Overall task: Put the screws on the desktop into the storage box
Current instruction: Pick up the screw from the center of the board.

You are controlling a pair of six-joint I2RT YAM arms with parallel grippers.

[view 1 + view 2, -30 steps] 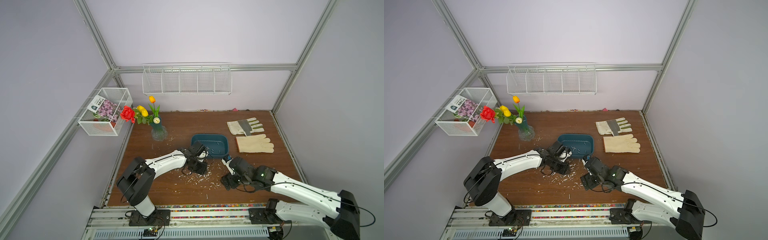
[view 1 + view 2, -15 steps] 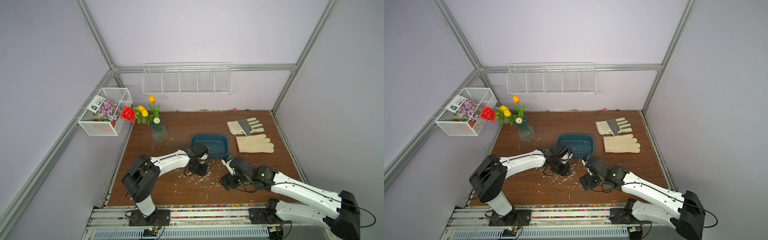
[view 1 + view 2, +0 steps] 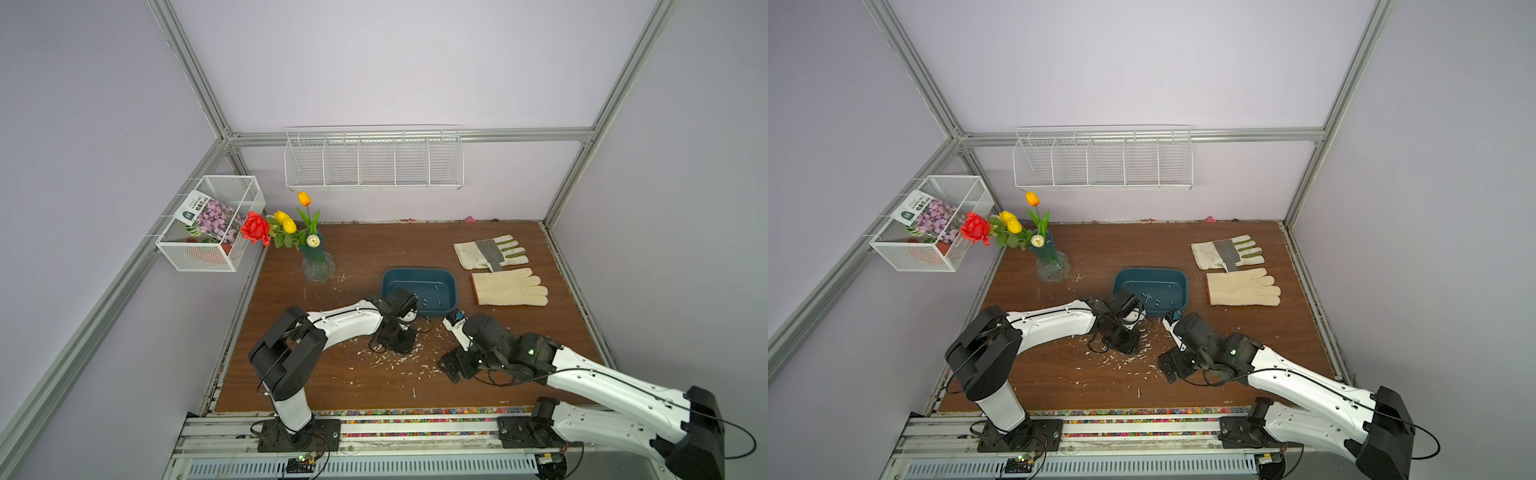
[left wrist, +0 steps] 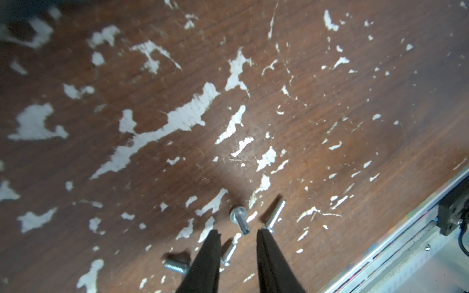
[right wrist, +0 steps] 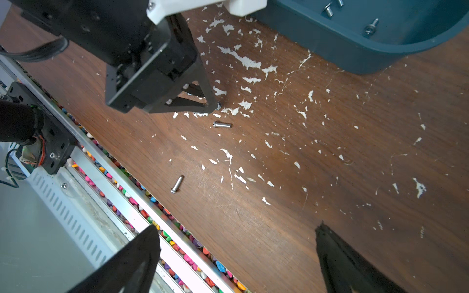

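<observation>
Currently: left gripper (image 4: 238, 234), jaws narrowly apart over screws (image 4: 240, 220) on desktop (image 4: 330, 114); right gripper (image 5: 237, 230), jaws wide, empty; storage box (image 5: 368, 58) holds several more.

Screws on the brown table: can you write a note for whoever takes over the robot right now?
Grippers: the left gripper is open a crack, tips low over the brown wood-grain desktop, with one of the small silver metal screws lying at the gap; nothing held. The right gripper is wide open and empty over bare desktop.
Done: a few screws lie in the shallow dark teal plastic storage box.
Left: several more on the desktop, some by the left gripper, one alone near the front rail.
</observation>
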